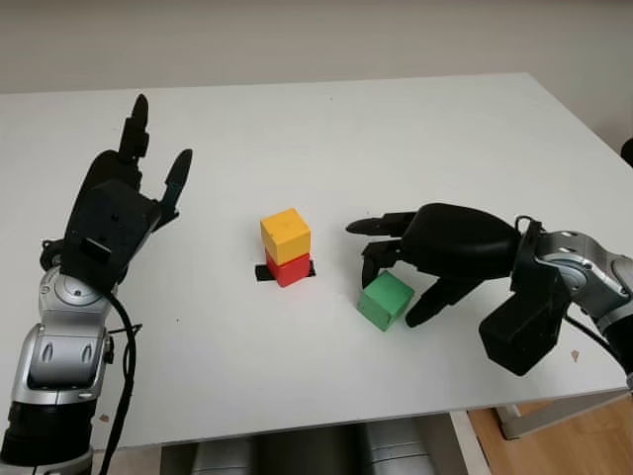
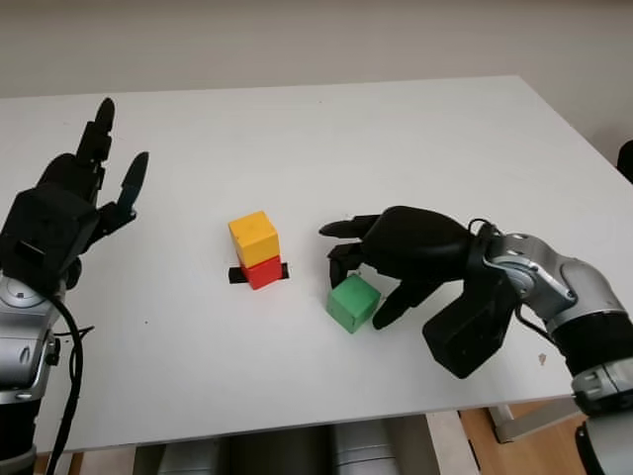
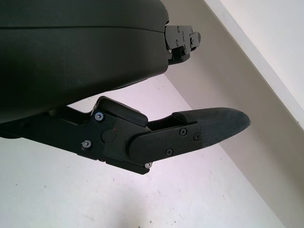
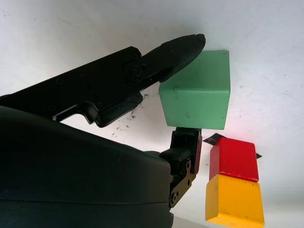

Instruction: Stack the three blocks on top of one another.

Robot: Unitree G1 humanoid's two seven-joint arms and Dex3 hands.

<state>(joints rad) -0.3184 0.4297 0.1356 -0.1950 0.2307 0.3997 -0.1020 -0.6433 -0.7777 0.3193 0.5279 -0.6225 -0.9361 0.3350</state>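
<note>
Your right hand (image 1: 415,272) sits right of centre in the head views, thumb and one finger around the green block (image 1: 385,300): the thumb lies along the block's right flank and one finger comes down at its far side, while another points straight out past it, so you are closing on it, though whether it is firmly pinched yet is hard to judge, and the block stands on the white table (image 1: 396,139). Just left of it, at mid-frame, the yellow block (image 1: 285,235) sits on the red block (image 1: 289,268), turned a little off square, with a strip of black tape (image 1: 260,273) showing under the red one. The green block looks like a rigid, light cube with smooth faces, so it should not deform but may slip or twist; take it on two opposite side faces, low enough to leave its underside free for setting down. The two-block tower looks easy to knock, so lift well above the yellow top before you cross toward it. You have open tabletop behind the tower and toward the upper right; the table's near edge runs along the lower frame, close under your wrist. Your left hand (image 1: 119,203) is raised at the left of the frame, open and holding nothing, well apart from the blocks.
</note>
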